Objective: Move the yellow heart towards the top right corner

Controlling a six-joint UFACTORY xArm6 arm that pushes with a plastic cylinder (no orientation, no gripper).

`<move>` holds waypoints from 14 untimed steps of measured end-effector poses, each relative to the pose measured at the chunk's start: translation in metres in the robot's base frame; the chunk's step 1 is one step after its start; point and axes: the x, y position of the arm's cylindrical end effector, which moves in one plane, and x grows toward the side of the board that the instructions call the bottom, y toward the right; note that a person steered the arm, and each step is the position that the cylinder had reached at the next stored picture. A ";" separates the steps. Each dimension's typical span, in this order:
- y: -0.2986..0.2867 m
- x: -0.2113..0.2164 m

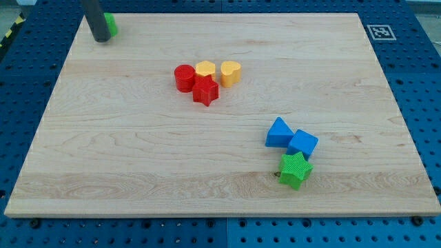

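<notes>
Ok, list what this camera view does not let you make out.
- Green block at the view's top left: mostly hidden behind the rod, shape unclear.
- My tip: touching that block or just beside it, cannot tell.
- Rod's upper part: cut off by the view's top edge.
- Yellow block beside the yellow heart: partly covered by the red star, shape uncertain.

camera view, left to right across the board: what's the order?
My tip → green block behind it → red cylinder → yellow heart → blue triangular block → blue cube
</notes>
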 end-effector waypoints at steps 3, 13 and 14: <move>0.000 -0.008; 0.254 0.119; 0.252 0.103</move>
